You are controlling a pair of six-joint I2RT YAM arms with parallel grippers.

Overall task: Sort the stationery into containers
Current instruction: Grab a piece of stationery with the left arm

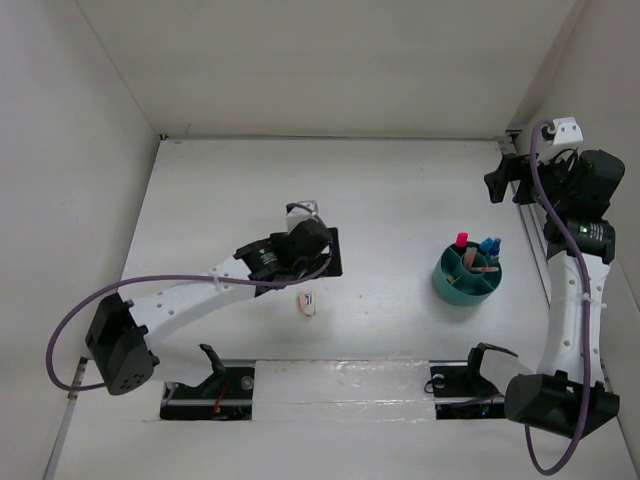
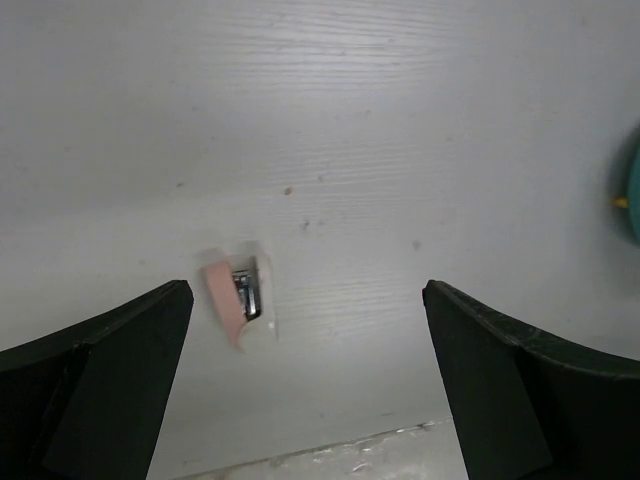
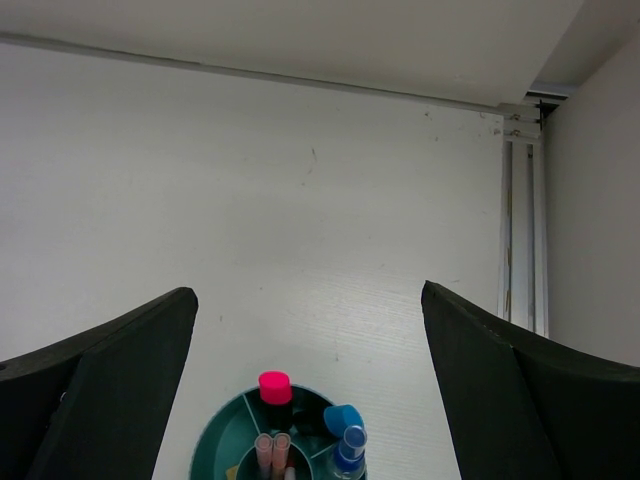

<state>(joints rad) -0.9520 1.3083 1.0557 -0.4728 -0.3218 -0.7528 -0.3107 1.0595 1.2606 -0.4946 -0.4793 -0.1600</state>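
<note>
Left fingers (image 2: 100,380) gape wide, empty, near the stapler (image 2: 238,295); right fingers (image 3: 100,390) equally wide, empty.

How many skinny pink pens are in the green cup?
2. Both thin pink-orange pens stand side by side near the middle of the round teal plastic organiser cup; others may be hidden below the picture's edge.

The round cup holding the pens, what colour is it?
The cup is teal, a blue-green; the top external view shows it best.

Pinkish stapler (image 1: 308,303) lying outside teal organiser (image 1: 452,288)
</note>
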